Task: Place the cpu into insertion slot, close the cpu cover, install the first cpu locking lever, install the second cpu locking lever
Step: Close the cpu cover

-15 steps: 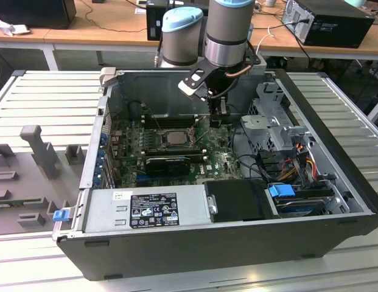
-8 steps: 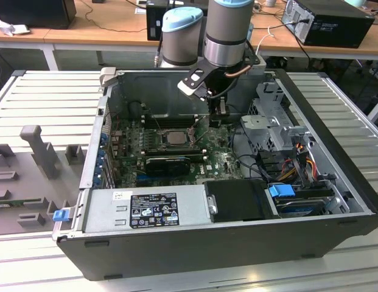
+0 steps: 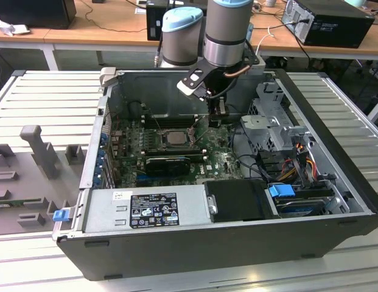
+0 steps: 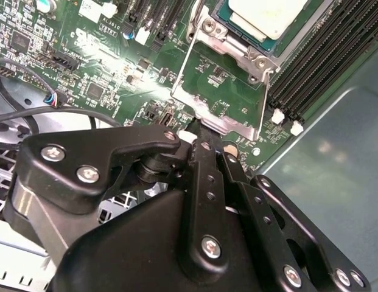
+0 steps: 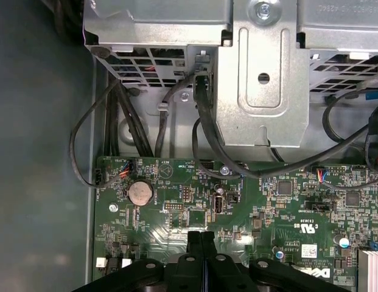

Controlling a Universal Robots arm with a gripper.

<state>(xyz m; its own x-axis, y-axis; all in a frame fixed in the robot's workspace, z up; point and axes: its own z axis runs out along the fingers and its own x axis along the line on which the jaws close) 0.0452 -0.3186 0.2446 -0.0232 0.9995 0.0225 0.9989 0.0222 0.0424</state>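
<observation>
The silver-topped square cpu (image 4: 268,18) sits in the black square insertion slot (image 3: 162,137), so cover-closing is in hand. The black claw (image 4: 204,132) appears pinched closed on the lip of the thin silvery cpu cover frame (image 4: 228,121), tilted up beside the cpu. Lowering it calls for a hinged arc.

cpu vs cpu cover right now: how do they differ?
The cpu lies flat, seated; the cpu cover stands swung open, tilted up. The cpu is a solid plate; the cpu cover is a frame with a window. The pincer pinches the cpu cover, not the cpu. Both are silvery metal.
</observation>
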